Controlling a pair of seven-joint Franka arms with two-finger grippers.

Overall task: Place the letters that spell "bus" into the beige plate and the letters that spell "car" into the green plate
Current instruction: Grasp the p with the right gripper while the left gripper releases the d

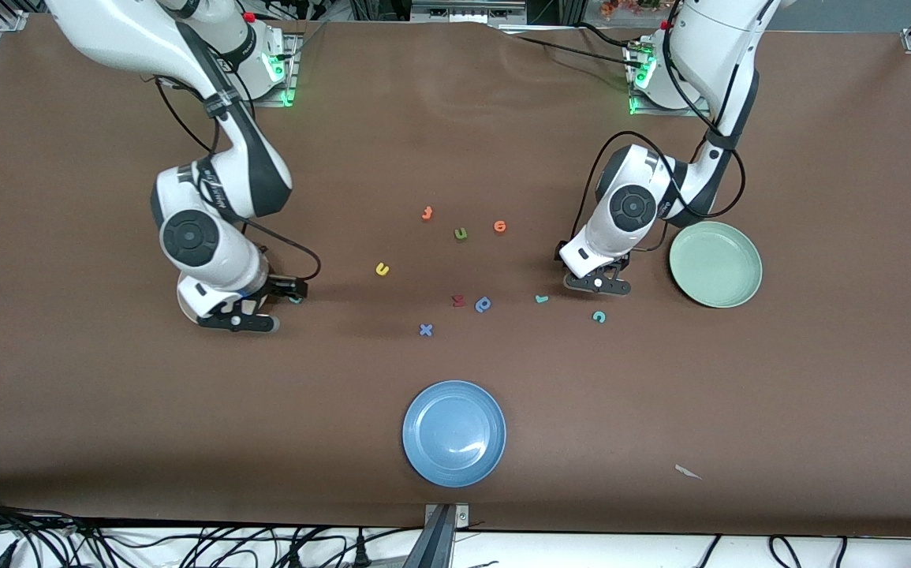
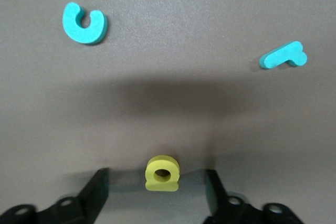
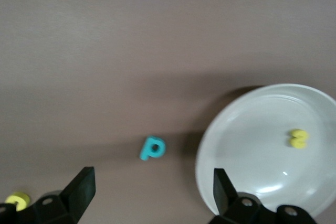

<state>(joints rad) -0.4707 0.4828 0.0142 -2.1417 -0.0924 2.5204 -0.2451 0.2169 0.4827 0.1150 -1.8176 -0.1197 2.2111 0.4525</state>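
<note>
My left gripper (image 1: 599,284) (image 2: 157,192) is low over the table beside the green plate (image 1: 715,263), open, its fingers either side of the yellow "a" (image 2: 162,173) with gaps. The teal "c" (image 1: 599,317) (image 2: 84,23) and teal "r" (image 1: 541,298) (image 2: 283,56) lie close by. My right gripper (image 1: 238,319) (image 3: 152,192) is open and holds nothing, at the beige plate (image 3: 247,145), which the arm mostly hides in the front view. The yellow "s" (image 3: 298,138) lies in that plate. The teal "b" (image 1: 295,300) (image 3: 152,148) lies on the table beside it. The yellow "u" (image 1: 382,269) lies mid-table.
A blue plate (image 1: 453,432) sits near the front edge. Mid-table lie a green "u" (image 1: 461,233), two orange letters (image 1: 427,213) (image 1: 500,226), a red letter (image 1: 458,300), a blue "p" shape (image 1: 483,304) and a blue "x" (image 1: 425,330).
</note>
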